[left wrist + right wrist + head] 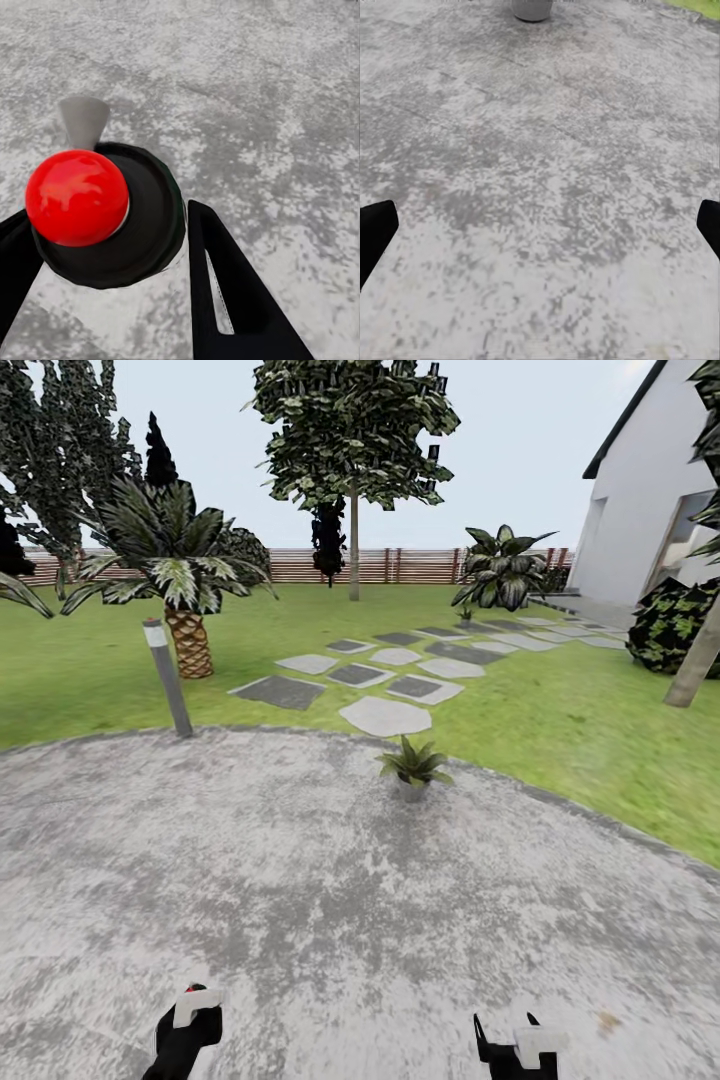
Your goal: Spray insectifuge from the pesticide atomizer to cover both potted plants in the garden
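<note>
Left claw (112,247) clenches the pesticide atomizer (105,214); right claw (540,225) gapes, potted plant (413,765) ahead on patio (300,880).

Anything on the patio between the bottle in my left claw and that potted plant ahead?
Nothing visible: bare grey paving runs from the left claw, shut on the pesticide atomizer, to the potted plant. The bollard lamp stands off to the left.

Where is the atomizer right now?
The atomizer sits between the left gripper's fingers, low on the head view's left, above the patio.
</note>
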